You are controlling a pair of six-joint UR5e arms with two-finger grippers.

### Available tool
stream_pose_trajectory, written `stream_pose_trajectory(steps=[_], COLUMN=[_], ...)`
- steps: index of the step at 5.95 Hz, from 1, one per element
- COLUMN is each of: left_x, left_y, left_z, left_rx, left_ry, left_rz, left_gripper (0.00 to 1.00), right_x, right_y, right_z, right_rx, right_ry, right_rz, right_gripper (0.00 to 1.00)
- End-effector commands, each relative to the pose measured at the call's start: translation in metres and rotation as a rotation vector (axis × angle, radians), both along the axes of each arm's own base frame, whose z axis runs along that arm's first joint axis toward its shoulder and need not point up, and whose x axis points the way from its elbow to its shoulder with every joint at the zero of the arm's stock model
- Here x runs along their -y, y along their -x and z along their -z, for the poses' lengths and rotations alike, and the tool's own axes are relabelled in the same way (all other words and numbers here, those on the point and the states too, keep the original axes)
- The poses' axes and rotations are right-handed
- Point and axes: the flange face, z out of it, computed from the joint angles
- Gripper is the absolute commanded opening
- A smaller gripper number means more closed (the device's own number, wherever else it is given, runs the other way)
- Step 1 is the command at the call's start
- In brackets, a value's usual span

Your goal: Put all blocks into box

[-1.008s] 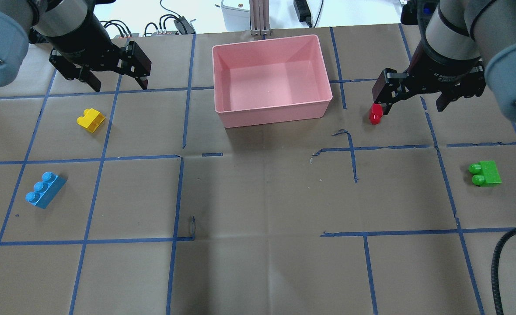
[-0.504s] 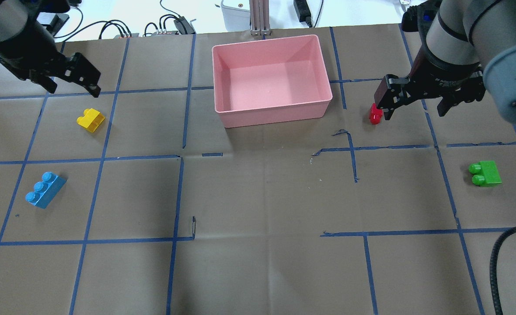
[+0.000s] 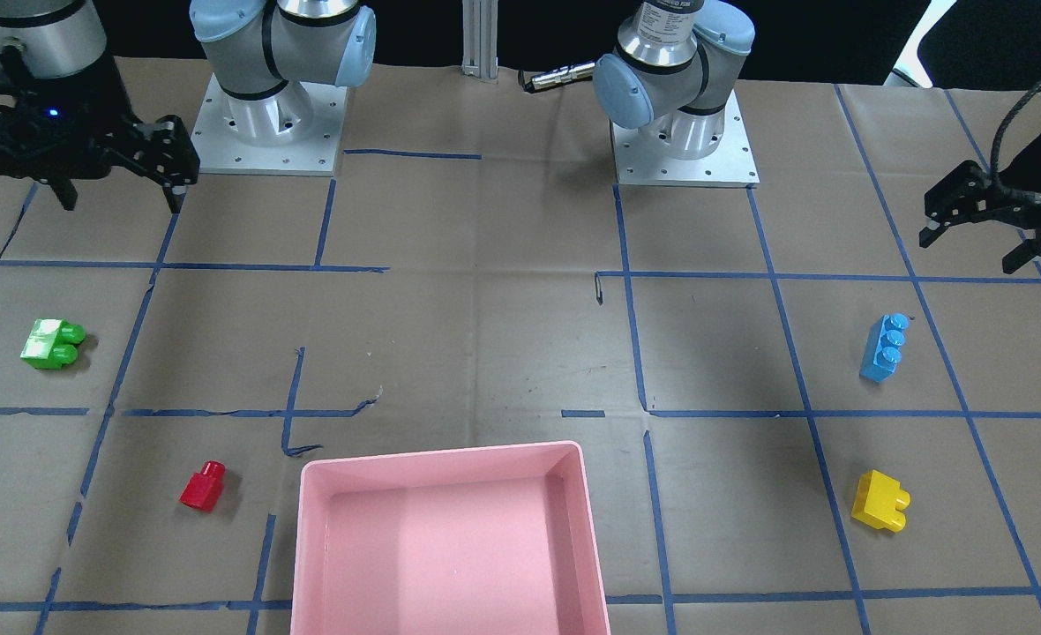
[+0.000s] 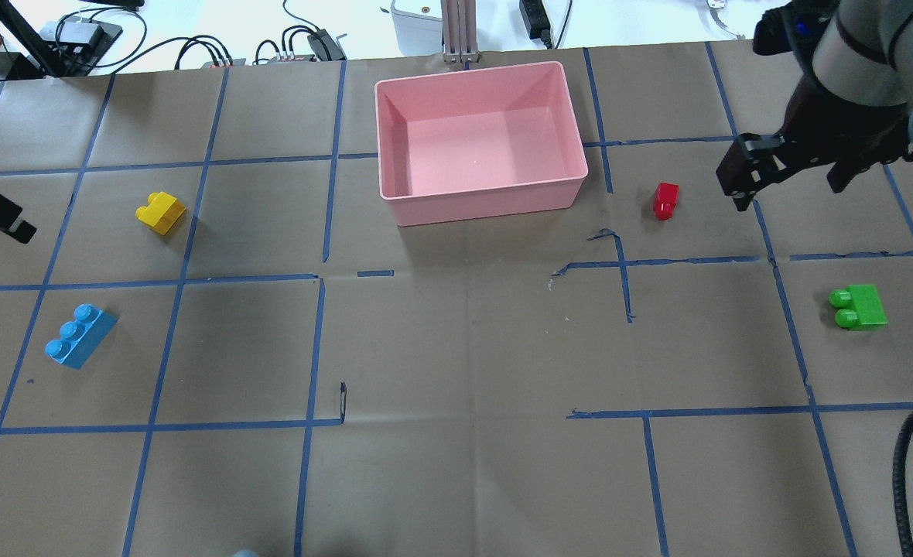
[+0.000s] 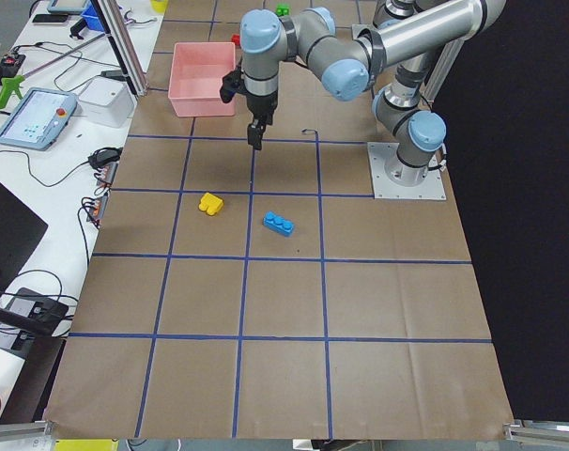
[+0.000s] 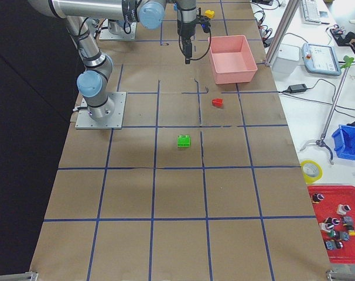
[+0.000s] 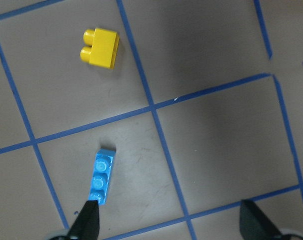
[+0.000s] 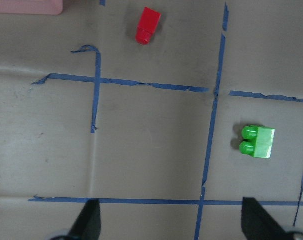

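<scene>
The pink box (image 4: 487, 199) stands empty at the table's far middle, at the bottom of the front view (image 3: 441, 455). The yellow block (image 4: 161, 212) and the long blue block (image 4: 80, 336) lie on the left. The red block (image 4: 665, 200) lies right of the box, and the green block (image 4: 857, 306) lies further right and nearer. My left gripper (image 3: 984, 216) is open and empty at the table's left edge, above and beside the blue block (image 7: 101, 175). My right gripper (image 4: 793, 174) is open and empty, to the right of the red block (image 8: 148, 25).
Blue tape lines grid the brown paper table cover. Cables and devices (image 4: 302, 42) lie beyond the far edge. A black cable (image 4: 901, 464) hangs at the near right. The two arm bases (image 3: 265, 123) (image 3: 684, 132) stand on the robot's side.
The left gripper has swung far left, almost out of the overhead view. The right gripper has moved right, away from the red block. No block has moved.
</scene>
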Motion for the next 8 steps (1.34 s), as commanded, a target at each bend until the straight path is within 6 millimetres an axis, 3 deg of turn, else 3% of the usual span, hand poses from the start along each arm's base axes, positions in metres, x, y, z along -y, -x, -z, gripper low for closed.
stream_pose_trajectory(steps=[1,2,3,4,5,7,8], left_x=[-0.033,-0.026,-0.014,0.003,0.006,-0.009,-0.018], left_y=[-0.069,-0.076,-0.085,-0.094,-0.091,-0.058,-0.050], left_z=[0.018,0.030,0.046,0.078,0.113,0.182,0.201], left_rx=[-0.021,-0.023,-0.033,-0.051,-0.057,0.005,0.006], left_ry=[-0.005,0.002,0.023,0.054,0.057,0.114,0.112], left_rz=[0.043,0.041,0.040,0.039,0.035,0.063,0.069], left_gripper=[1.00,0.99,0.99,0.99,0.99,0.99,0.99], right_x=[0.005,0.009,0.012,0.013,0.018,-0.007,-0.006], right_y=[0.102,0.144,0.159,0.171,0.179,0.204,0.208], right_z=[0.013,0.041,0.065,0.089,0.108,0.162,0.171], right_rx=[0.242,0.317,0.333,0.329,0.255,0.230,0.209], right_ry=[0.048,0.039,-0.003,0.004,0.071,0.076,0.096], right_rz=[-0.027,-0.049,-0.036,-0.154,-0.195,-0.119,-0.122], right_gripper=[1.00,1.00,1.00,1.00,1.00,1.00,1.00])
